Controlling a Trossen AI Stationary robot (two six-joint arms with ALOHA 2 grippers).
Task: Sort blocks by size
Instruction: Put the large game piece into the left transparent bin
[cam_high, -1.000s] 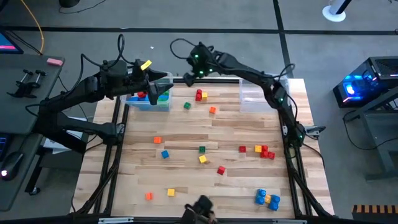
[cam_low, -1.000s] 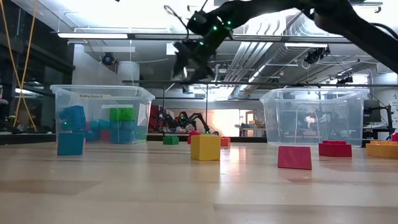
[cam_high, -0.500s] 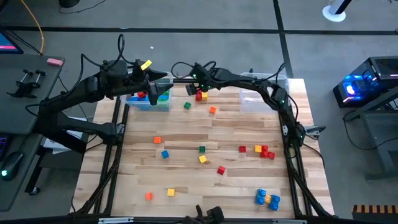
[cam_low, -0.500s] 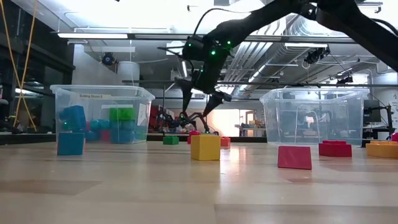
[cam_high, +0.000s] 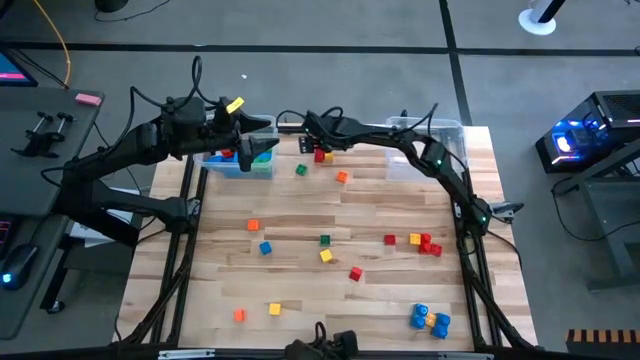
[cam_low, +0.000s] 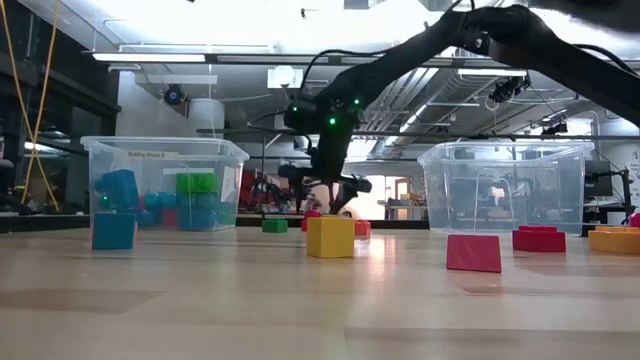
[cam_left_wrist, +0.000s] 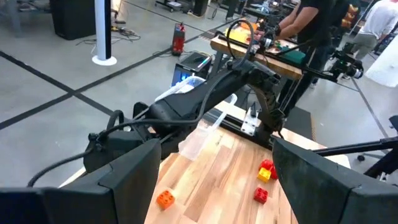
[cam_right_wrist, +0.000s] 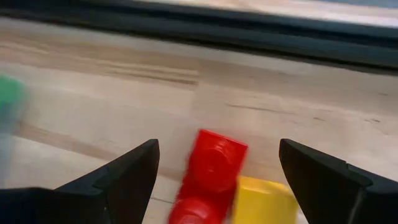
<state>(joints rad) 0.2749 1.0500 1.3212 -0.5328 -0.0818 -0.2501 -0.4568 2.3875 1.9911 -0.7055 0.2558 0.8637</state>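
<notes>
The blocks lie scattered on the wooden table (cam_high: 300, 205). An oblong red block (cam_right_wrist: 211, 167) lies next to a yellow block (cam_right_wrist: 264, 200) near the table's far edge; both show in the high view as a red and yellow pair (cam_high: 322, 154). My right gripper (cam_right_wrist: 217, 149) hangs open just above them, one finger on either side of the red block, and I see no touch. In the low view my right gripper (cam_low: 325, 195) is close over the table. My left gripper (cam_high: 262, 148) waits open above the left bin (cam_high: 232, 163), which holds blue, green and red blocks.
A clear bin (cam_high: 405, 160) stands at the far right with nothing showing in it. Loose blocks lie across the table: green (cam_high: 300, 170), orange (cam_high: 342, 177), a red group (cam_high: 428, 245), a blue cluster (cam_high: 428, 318) near the front right. A red block stands nearest the low camera.
My right gripper has come down from well above the table toward the red and yellow blocks at the far edge, rolling its wrist as it sank. It has stayed open. No block has moved.
</notes>
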